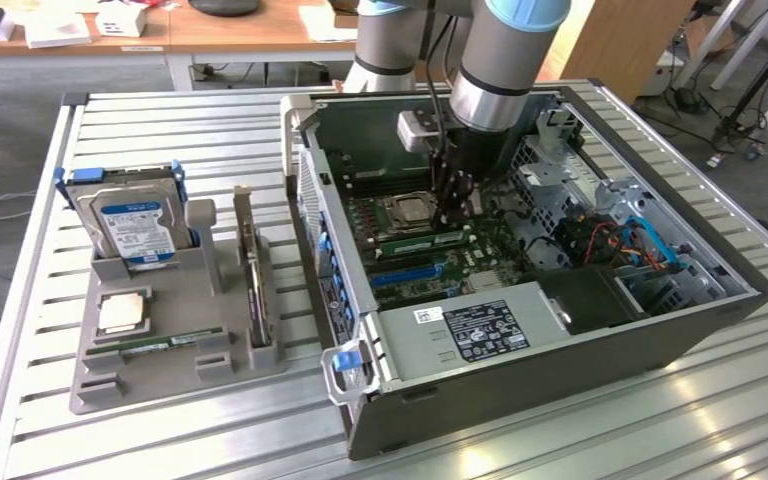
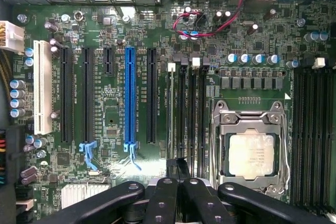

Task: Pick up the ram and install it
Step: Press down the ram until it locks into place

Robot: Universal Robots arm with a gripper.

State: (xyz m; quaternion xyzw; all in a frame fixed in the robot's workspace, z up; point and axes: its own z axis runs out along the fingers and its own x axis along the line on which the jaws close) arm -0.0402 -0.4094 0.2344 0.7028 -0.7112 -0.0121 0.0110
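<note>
The slim green ram [image 2: 171, 124] is standing edge-on in a motherboard [image 2: 131, 35] slot, directly at twelve o'clock from the closed gripper [image 2: 178, 174] touching it.

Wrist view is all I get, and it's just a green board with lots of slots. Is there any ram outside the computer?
Observer: Yes. A ram stick stands on its long edge in a grey tray beside the case, on the exterior view's left.
Operator: What else is in that tray?
Observer: A hard drive stands at its far end, and a square processor chip sits between it and the ram stick.
Operator: Where's my arm?
Observer: It reaches straight down into the open case, with the gripper low beside the processor socket.
</note>
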